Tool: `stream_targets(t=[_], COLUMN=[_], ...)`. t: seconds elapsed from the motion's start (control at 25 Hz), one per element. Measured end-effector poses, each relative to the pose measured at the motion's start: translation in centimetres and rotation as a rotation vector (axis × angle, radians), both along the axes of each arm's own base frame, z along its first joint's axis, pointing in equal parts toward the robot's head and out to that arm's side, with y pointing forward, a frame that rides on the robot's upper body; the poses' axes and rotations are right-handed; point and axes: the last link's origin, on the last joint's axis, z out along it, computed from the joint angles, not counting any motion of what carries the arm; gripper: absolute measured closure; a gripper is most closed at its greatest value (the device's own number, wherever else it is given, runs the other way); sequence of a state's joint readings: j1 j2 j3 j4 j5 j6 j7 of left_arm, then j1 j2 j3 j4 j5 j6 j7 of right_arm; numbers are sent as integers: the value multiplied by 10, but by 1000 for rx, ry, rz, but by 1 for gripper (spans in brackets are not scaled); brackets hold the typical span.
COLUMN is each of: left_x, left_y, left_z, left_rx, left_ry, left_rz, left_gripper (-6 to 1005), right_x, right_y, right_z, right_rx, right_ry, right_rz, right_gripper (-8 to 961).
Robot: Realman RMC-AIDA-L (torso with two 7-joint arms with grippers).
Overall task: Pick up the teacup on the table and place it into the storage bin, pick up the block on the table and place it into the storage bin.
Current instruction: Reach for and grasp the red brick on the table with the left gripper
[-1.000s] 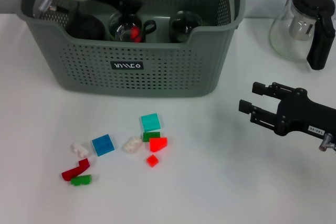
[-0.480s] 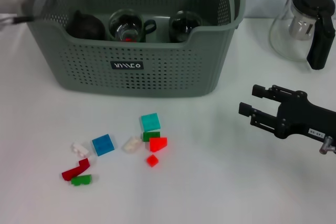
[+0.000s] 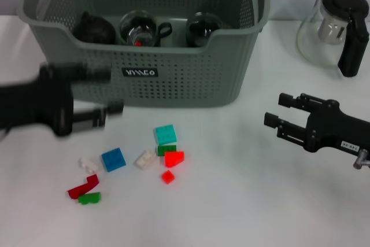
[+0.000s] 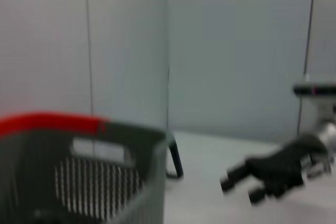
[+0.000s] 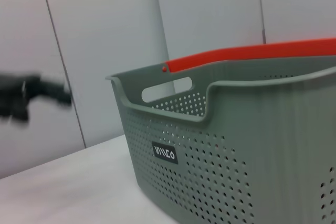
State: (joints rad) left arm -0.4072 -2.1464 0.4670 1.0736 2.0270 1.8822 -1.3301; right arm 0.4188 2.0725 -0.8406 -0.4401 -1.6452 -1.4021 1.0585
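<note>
The left tool [image 3: 110,91] is hovering high over the table [image 3: 243,201], just in front of the storage bin [image 3: 173,79] near its left front corner, blurred; its two fingers are pointing right with a gap between them, released and gripping nothing. The right tool [image 3: 276,114] is sitting idle over the right side of the table, fingers spread apart and empty, well apart from the bin. The storage bin is standing at the back of the table, and three teacups are resting inside it in a row: a dark one [image 3: 91,27] at the left, a clear one [image 3: 140,29] with something red inside in the middle, and another dark glassy one [image 3: 202,27] at the right. The blocks are lying scattered on the table in front of the bin: a teal block [image 3: 165,135], a blue block [image 3: 113,159], a red block [image 3: 174,158] touching a green one [image 3: 166,149], a white piece [image 3: 145,159], and smaller red and green pieces [image 3: 84,192] further left. A glass teapot [image 3: 335,30] with a black handle is standing at the back right.
</note>
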Motion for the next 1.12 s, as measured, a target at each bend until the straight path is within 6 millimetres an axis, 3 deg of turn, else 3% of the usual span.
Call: stream_targets(t=[0.2,0.4,1.12], left_x=[-30,-49,-77], left_y=[-16,-15,-26], left_z=[-23,-30,-41], left_rx=[-71,-80,-80], left_ry=[131,227,350], left_rz=[74,152,174], left_gripper=[369,384,456], right_x=[0,-1,3], right_y=[0,0,-2], right_z=[-1,-1,-1], right_rx=[-2,-3,1], right_ry=[1,1,-2], right_rz=[0,1,-13], right_gripper=[308,307,308])
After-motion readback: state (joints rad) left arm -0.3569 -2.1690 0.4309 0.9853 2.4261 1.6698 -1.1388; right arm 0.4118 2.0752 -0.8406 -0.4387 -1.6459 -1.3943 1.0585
